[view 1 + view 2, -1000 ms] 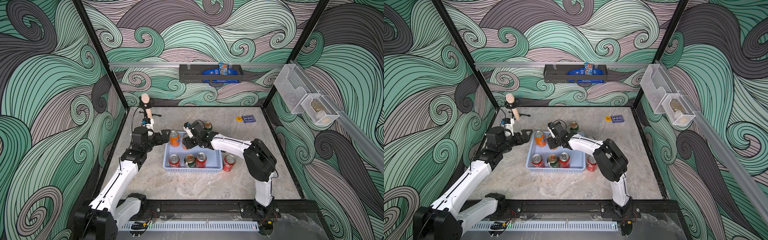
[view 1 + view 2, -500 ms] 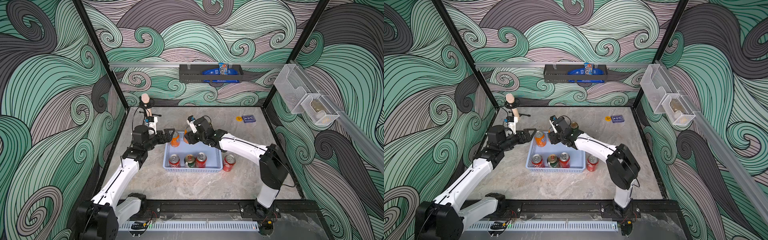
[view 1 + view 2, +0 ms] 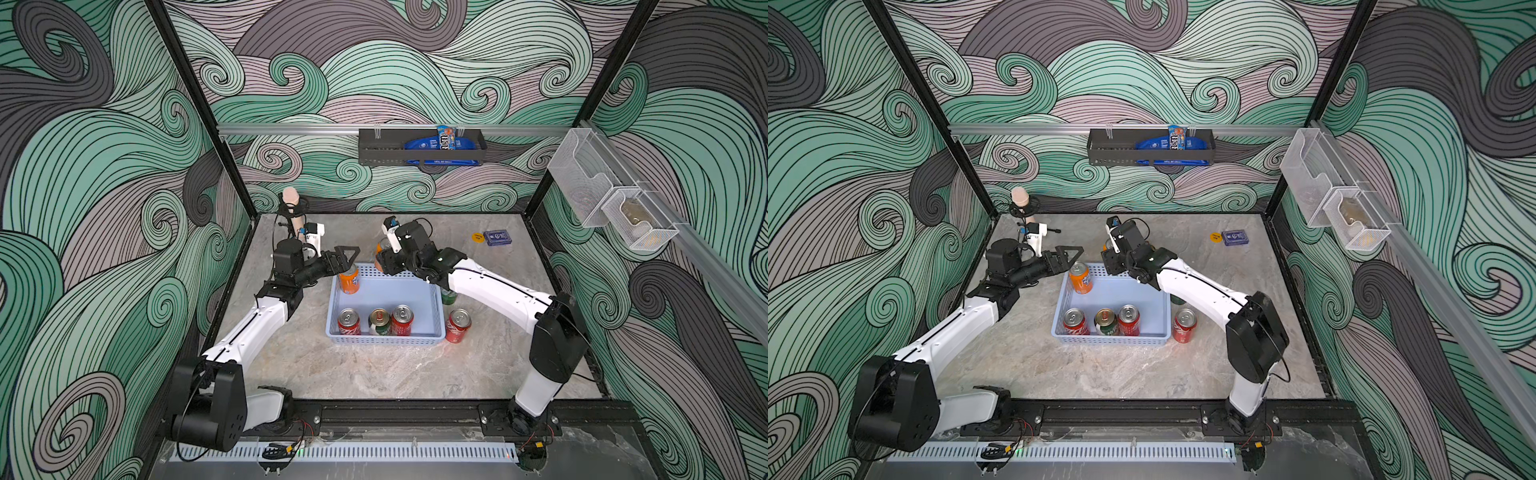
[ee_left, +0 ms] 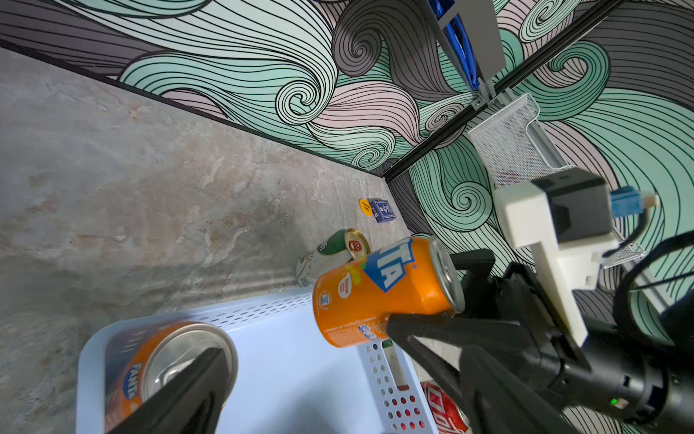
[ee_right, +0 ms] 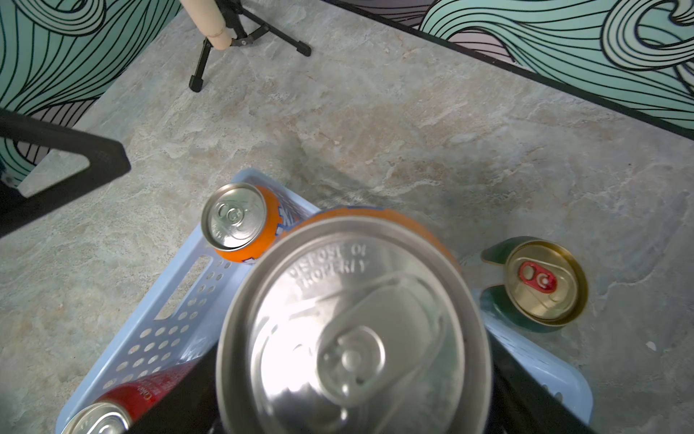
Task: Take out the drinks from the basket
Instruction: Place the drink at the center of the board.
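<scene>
Right gripper (image 3: 383, 262) is gripping an orange can (image 3: 378, 250) by its sides. It is holding the can in the air over the upper edge of the blue basket (image 3: 386, 291), mid-frame in both top views. Left gripper (image 3: 349, 259) is hanging with jaws spread, holding nothing, just above a second orange can (image 3: 348, 282) that is standing in the basket's upper-left corner. Three more are standing along the basket's lower edge: left red can (image 3: 348, 322), gold-topped can (image 3: 379, 322), middle red can (image 3: 402, 320). Outside, on the tabletop (image 3: 374, 374), a loose red can (image 3: 458, 326) is sitting just right of the basket's lower-right corner. A green can (image 3: 449, 296) is showing partly under the right arm. In the right wrist view, another gold-topped green can (image 5: 540, 282) is standing just beyond the basket, right of frame.
</scene>
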You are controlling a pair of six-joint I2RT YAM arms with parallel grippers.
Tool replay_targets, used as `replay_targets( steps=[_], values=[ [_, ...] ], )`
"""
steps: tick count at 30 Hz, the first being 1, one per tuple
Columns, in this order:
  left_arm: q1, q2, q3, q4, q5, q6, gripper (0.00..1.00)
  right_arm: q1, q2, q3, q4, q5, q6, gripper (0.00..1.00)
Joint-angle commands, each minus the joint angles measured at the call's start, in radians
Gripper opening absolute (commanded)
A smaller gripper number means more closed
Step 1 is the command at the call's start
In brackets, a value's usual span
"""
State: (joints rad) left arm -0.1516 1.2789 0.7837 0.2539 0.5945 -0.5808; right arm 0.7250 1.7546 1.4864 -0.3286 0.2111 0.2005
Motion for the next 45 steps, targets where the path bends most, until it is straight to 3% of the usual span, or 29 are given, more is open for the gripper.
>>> replay_targets(
  steps=[1,20,45],
  values=[
    [0.007,0.002,0.034,0.033,0.039,-0.006,0.98,-0.025,0.006,0.067,0.048,0.031,-0.005,0.65],
    [0.011,-0.049,0.009,0.038,-0.004,0.009,0.99,-0.073,0.224,0.242,0.020,0.027,0.001,0.65],
    [0.064,-0.052,-0.004,0.072,0.028,-0.027,0.99,-0.090,0.361,0.261,0.021,0.023,0.056,0.65]
  ],
)
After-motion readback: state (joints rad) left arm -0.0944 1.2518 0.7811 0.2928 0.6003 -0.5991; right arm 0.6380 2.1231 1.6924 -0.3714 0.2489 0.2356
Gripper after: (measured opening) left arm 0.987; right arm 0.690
